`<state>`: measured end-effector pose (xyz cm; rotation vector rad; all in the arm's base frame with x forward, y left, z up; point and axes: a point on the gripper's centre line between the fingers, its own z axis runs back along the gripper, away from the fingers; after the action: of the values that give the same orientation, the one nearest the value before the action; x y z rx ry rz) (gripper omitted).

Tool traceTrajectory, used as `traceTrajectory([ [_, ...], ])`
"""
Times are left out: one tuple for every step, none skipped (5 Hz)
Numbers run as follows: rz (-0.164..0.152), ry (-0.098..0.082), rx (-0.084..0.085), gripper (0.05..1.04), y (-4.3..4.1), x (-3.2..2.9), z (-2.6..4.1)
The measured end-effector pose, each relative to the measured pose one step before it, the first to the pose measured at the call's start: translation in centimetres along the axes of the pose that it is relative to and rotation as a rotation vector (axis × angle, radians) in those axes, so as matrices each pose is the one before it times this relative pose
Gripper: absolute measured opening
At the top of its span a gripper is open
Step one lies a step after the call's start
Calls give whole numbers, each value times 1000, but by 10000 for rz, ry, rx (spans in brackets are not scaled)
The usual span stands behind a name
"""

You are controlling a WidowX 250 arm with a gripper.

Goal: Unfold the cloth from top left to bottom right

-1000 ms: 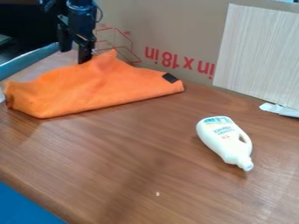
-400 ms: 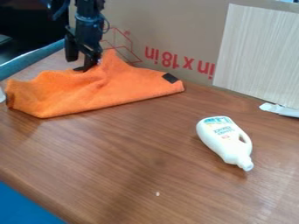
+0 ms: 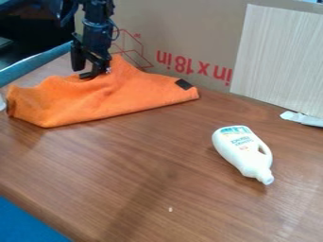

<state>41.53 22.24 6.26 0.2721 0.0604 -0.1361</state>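
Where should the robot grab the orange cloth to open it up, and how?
Probably the pointy peak on the far edge of the orange cloth, pinched from above. The peak seems to stick up, so it should be easier to catch than the front edge, which lies low on the table.

Fuzzy cloth (image 3: 95,101), wood table (image 3: 126,165)
Cloth at ten o'clock, matt; table smooth, faintly glossy; bottle (image 3: 236,149) at four, smooth plastic; cardboard (image 3: 189,33) at twelve, matt; panel (image 3: 277,59) at two, wood-grained.

Orange cloth (image 3: 95,101) and bottle (image 3: 240,149) on table (image 3: 139,175)
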Motion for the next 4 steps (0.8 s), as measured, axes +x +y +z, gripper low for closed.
traceTrajectory([
  [98,73,-63,686,13,235,-43],
  [108,31,-12,385,39,61,-20],
  [42,-1,0,178,-11,21,-69],
  [-60,-48,-4,80,-228,-78,-153],
])
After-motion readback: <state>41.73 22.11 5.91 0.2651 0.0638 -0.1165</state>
